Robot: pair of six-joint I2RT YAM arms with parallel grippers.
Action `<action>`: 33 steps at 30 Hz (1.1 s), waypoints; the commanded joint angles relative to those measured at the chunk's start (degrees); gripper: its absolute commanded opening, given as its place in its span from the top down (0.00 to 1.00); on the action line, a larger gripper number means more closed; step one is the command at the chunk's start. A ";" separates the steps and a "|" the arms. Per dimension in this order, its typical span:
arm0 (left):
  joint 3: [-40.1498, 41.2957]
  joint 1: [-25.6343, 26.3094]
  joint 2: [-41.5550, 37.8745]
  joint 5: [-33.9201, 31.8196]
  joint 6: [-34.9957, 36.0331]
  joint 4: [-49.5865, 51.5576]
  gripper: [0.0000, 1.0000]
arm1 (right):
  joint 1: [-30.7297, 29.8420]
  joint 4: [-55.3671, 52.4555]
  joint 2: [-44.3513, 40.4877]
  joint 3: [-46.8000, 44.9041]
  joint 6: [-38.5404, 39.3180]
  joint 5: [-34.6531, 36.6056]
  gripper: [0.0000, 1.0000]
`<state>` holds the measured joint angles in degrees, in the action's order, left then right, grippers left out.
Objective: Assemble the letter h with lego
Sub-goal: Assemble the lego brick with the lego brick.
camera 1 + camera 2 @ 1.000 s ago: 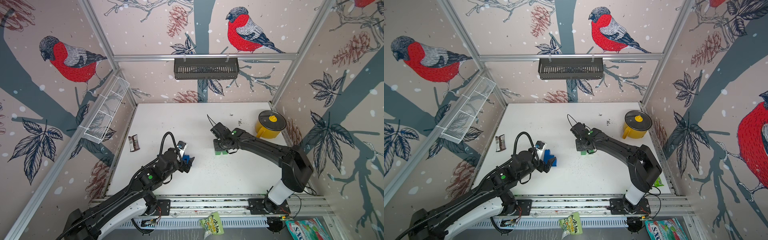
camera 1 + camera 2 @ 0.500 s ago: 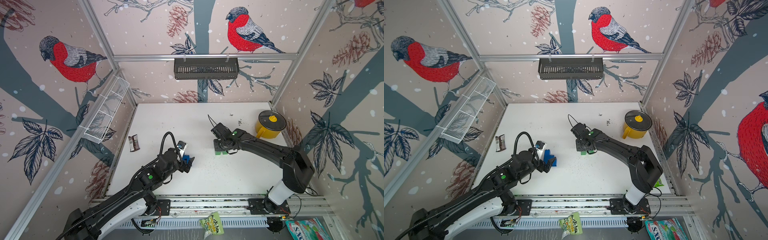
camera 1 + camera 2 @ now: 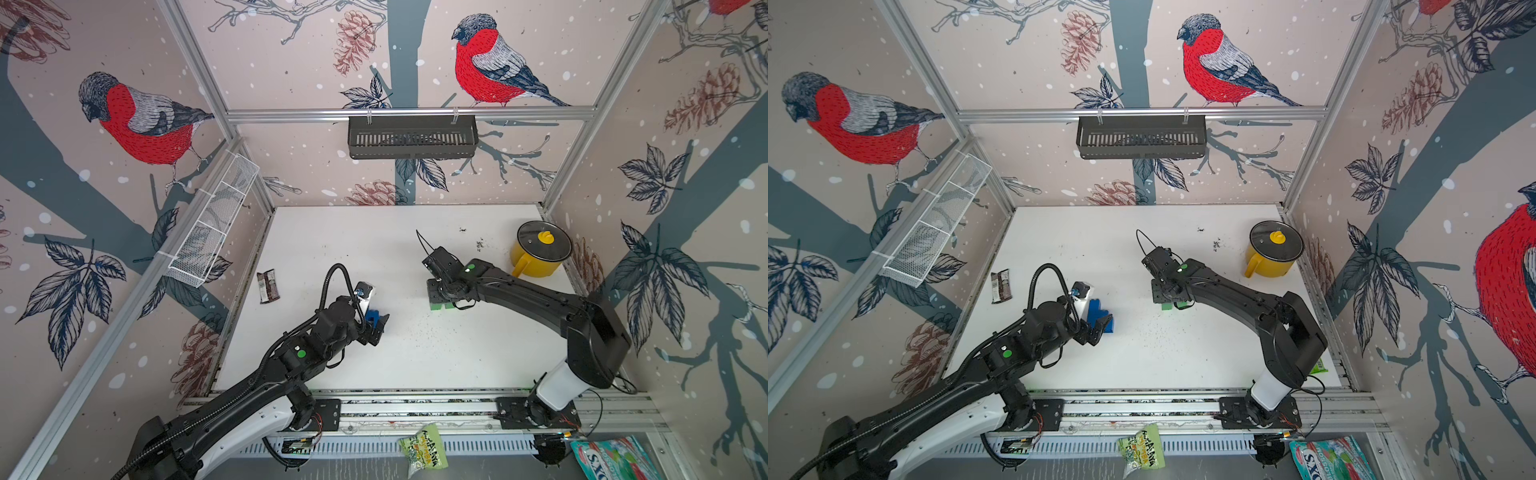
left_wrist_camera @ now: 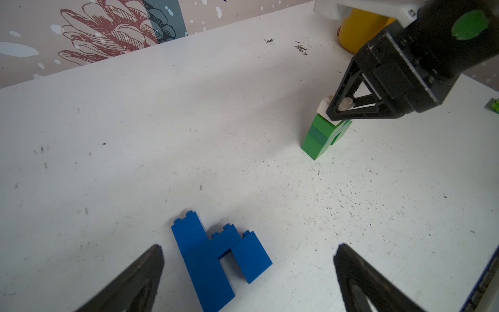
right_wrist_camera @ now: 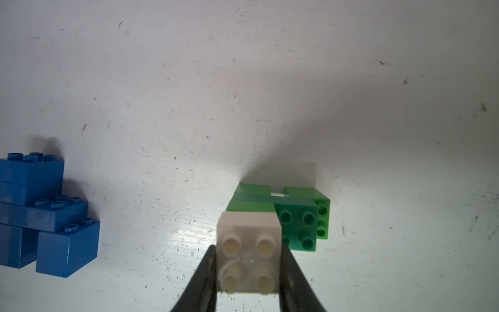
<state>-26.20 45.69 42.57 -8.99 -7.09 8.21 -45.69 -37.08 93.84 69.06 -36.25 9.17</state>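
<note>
Top views: R gripper [image 3: 439,296] is down on the green stack [image 3: 436,306] mid-scene, jaws hidden under the wrist; L gripper [image 3: 1102,328] hangs over the blue h [image 3: 1096,309] toward the L side, builds well apart. Yellow pot [image 3: 540,267] sits by the far R corner.

L wrist view: L gripper [image 4: 248,247] gapes wide w/ nothing in it, fingers [image 4: 140,270] either side of the blue h [image 4: 213,259] but clear of it; the h looks to lie flat. Beyond, R gripper [image 4: 337,110] pinches the white brick [image 4: 324,106] atop the tall column of the green stack [image 4: 317,139].

R wrist view: fingers [image 5: 201,283] clamped on two opposite sides of the white brick [image 5: 249,243], studs facing the cam, directly over the stack's tall stem; green bridge and short leg [image 5: 297,227] jut out beside it. Whether the brick is pressed home can't be told. The move ahead likely turns on that line-up – brick above stem, so the push goes straight down the column's long axis; R arm is on it, L arm well off
</note>
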 commanded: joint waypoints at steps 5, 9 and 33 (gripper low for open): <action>-0.47 0.14 0.08 0.45 0.06 -0.63 0.02 | -0.05 -2.20 0.16 -0.15 -0.14 -1.89 1.00; -0.51 0.10 0.14 0.47 0.06 -0.64 0.02 | -0.10 -2.55 -0.22 -0.06 0.04 -1.78 1.00; -0.30 0.07 0.24 0.95 0.10 -0.73 0.02 | 0.35 -2.64 0.04 0.64 2.76 -1.51 1.00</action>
<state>-26.24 45.69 42.81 -8.75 -7.09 8.21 -45.23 -37.34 93.76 69.34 -34.28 7.97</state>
